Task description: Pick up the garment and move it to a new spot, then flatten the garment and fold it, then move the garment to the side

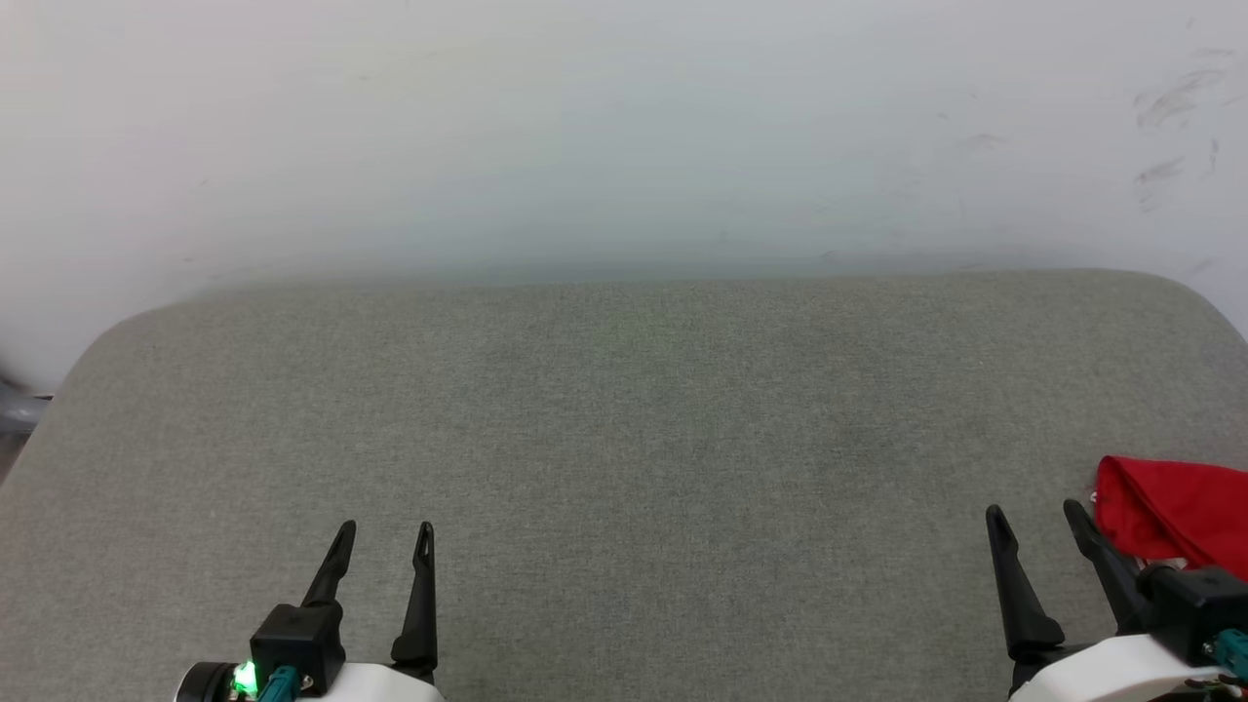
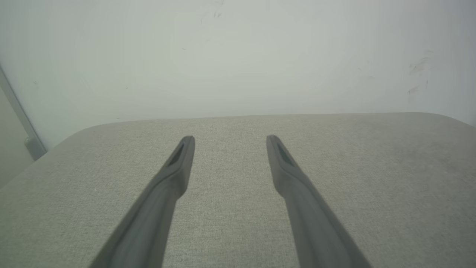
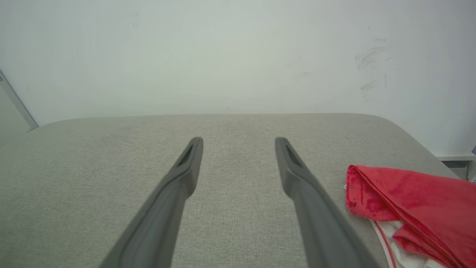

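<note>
Garment [image 1: 1175, 517] is a red bunch at the worktop's [image 1: 624, 409] front-right edge. In the right wrist view a white striped-trim bit pokes out under the red fold. It runs off the head view's right side, so its full extent can't be told.

Right claw [image 1: 1032, 508] is over the worktop's front right, fingers apart and empty, with the outer finger just beside the garment. Whether it touches the cloth isn't clear. Left claw [image 1: 386, 527] is over the worktop's front left, fingers apart and empty, well apart from the garment. The middle of the worktop is bare grey fabric.

Risks, judged from this:
- The garment sits close to the worktop's right edge. A sideways nudge from the right claw's outer finger could push it over the edge.
- The cloth is layered. A pinch on the top red fold alone would probably lift one layer, so the rest trails and drags on the worktop.
- The fabric looks slick, so a shallow pinch may slip out mid-carry.
- The left claw needs a long reach across the worktop to help, and the arms could crowd each other near the right edge.
- With part of the garment outside the head view, a grasp point could be picked poorly.
</note>
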`<state>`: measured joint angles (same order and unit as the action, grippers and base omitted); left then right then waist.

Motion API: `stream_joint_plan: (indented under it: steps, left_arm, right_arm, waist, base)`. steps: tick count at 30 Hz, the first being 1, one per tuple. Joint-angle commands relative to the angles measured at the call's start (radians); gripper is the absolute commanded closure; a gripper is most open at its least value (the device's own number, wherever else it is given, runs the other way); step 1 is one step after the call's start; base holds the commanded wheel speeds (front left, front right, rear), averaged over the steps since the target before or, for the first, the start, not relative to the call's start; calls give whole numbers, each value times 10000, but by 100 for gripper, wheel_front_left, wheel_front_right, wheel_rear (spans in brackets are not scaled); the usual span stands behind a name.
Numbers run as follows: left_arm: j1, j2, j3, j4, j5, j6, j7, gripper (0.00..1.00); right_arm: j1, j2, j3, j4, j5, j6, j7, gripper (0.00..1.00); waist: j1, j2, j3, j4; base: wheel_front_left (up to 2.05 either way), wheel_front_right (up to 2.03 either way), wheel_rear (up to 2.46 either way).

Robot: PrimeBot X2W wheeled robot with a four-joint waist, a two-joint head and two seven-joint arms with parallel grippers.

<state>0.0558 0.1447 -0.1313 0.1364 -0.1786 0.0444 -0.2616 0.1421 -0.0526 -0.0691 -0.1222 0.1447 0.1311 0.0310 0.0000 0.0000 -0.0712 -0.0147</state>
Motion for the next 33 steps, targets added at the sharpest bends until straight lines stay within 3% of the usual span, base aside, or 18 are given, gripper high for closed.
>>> stream_joint_plan:
  steps: [1,7,8,33]
  left_arm:
    - [-79,7,-32,33,30,-17,-44,0]
    - [-125,5,-62,45,53,-9,-45,0]
    - [-38,-5,-43,31,8,-6,2,100]
    - [-487,-297,701,460,-4201,-520,1139,100]
  right_arm:
    - [-150,39,24,52,16,-8,-47,0]
    - [-196,38,35,147,60,-8,-85,0]
    - [-81,2,28,145,48,0,-45,100]
    - [-770,10,-114,1284,4344,-1,220,100]
  waist:
    - [0,0,4,6]
    - [0,0,19,42]
    - [0,0,19,42]
    - [1,0,154,63]
  base:
    - [0,0,0]
    - [0,0,0]
    - [0,0,0]
    - [0,0,0]
